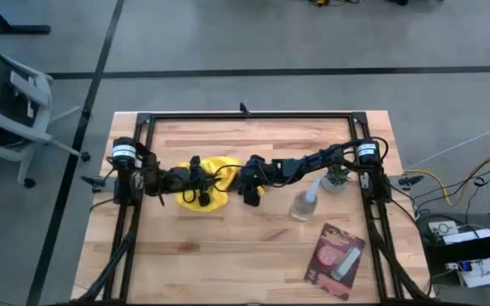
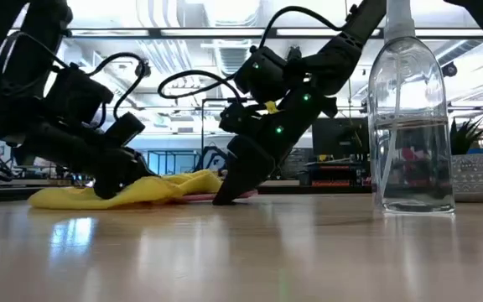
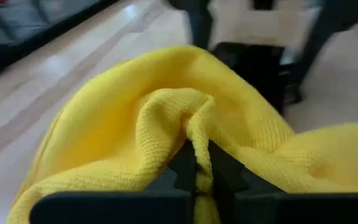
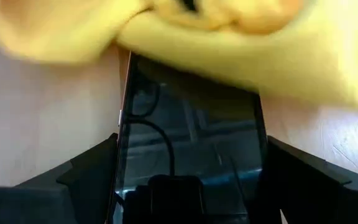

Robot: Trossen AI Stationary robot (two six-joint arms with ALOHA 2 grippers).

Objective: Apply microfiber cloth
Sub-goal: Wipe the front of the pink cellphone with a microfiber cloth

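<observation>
Lying crumpled on the wooden counter (image 1: 253,255), the microfiber cloth (image 1: 213,190) sits between the two arms. Left claw (image 3: 196,177): fingers pinched together on a raised fold of the cloth. Right claw (image 4: 188,180): fingers spread apart, straddling a flat dark glossy phone (image 4: 191,149) whose far end runs under the cloth's edge. Clear spray bottle (image 1: 305,201): upright, near the right arm. Pink-and-dark packet (image 1: 337,260): flat, well apart from the cloth, toward the counter's right front corner.
</observation>
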